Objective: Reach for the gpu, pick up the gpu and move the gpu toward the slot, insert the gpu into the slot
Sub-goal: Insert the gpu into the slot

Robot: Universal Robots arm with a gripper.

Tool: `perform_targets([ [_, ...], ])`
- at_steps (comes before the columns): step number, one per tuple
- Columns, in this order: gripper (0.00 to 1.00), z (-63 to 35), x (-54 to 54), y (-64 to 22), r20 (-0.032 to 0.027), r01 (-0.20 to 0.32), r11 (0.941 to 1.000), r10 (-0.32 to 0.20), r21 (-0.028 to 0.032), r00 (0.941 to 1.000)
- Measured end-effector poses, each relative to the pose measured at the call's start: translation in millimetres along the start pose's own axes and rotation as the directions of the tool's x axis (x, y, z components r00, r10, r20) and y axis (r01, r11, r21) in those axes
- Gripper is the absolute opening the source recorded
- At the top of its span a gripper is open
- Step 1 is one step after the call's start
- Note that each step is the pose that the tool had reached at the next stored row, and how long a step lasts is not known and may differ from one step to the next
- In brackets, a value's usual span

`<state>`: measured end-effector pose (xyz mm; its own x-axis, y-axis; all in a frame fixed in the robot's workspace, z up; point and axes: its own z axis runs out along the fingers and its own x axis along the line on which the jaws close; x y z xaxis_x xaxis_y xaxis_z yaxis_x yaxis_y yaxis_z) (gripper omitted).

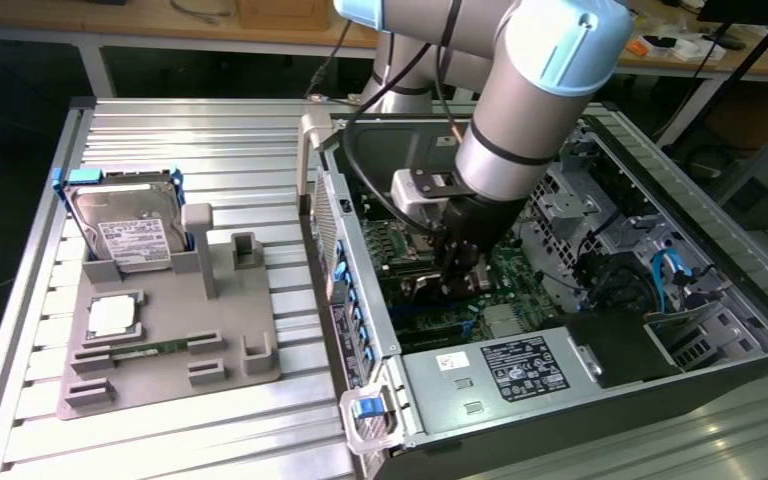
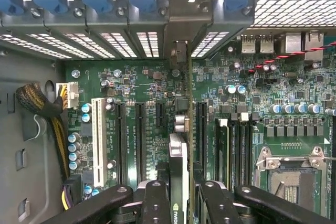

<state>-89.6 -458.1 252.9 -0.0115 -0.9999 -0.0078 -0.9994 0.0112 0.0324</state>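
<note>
Gripper down inside open PC case, above green motherboard. Fingers clamped on the gpu, card held edge-on, its metal bracket up against the case's rear slot panel. Card's lower edge lines up with one of the parallel expansion connectors; seating depth not discernible. Outside the case: hard drive upright in grey fixture tray on the table.

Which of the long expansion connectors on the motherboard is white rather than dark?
The white connector at the end of the row, nearest the yellow-and-black cable bundle. The parallel connectors between it and the gpu are all dark.
</note>
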Motion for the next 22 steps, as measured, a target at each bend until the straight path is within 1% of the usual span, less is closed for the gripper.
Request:
perform_targets([
  [12,0.27,4.8,0.1,0.1,-0.0002,0.0,1.0,0.0,-0.0001,1.0],
  [22,0.27,9.8,0.1,2.5,0.0002,0.0,1.0,0.0,0.0,1.0],
])
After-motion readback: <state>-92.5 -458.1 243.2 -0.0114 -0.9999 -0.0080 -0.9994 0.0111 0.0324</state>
